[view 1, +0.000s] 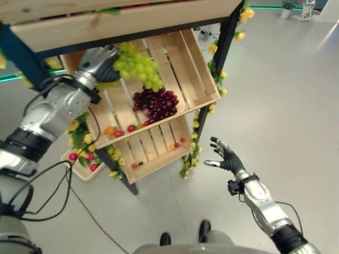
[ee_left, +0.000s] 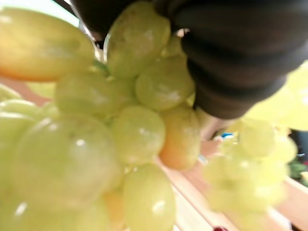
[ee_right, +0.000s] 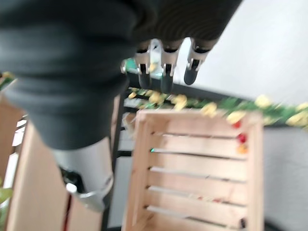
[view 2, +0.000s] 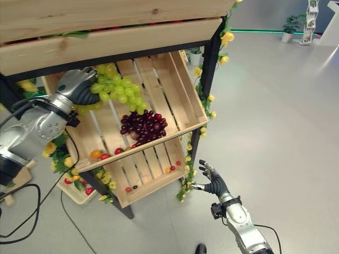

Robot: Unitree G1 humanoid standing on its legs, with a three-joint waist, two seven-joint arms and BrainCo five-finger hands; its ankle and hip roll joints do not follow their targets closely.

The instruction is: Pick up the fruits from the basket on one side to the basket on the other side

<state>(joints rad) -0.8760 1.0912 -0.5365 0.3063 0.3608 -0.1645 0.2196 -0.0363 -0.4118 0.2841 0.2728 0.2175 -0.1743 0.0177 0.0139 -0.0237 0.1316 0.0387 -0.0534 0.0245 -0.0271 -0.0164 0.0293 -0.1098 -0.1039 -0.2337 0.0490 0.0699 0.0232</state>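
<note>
A dark metal rack (view 1: 225,47) is standing on the pale grey floor (view 2: 286,116) and is carrying tilted wooden slatted crates, with yellow flowers and green leaves (view 1: 216,79) running down its posts. The middle wooden crate (view 1: 198,69) is holding the fruits: a big bunch of green grapes (view 1: 139,67) is held by the left hand in its upper part, and a bunch of dark red grapes (view 1: 155,103) is lying lower, near the middle. Some small red and orange fruits (view 1: 119,132) are resting against the front edge of this crate. Under it, the lower wooden crate (view 2: 153,177) is carrying only a few small red fruits (view 1: 179,142) along its edge.

The left hand (view 1: 98,62) is reaching into the middle crate and is holding the green grapes at their side. Its fingers are among the grapes, closed on the bunch. The left wrist view is showing what the head views cannot show: the green grapes (ee_left: 110,139) pressing very close against the dark ribbed cover.

The right hand (view 2: 212,185) is hanging in the air beside the rack, near the lower crate, with its fingers spread and holding nothing. In the right wrist view its fingertips (ee_right: 166,79) are pointing toward a slatted crate.

In the far corner of the room a small potted plant (view 2: 290,24) is standing.
</note>
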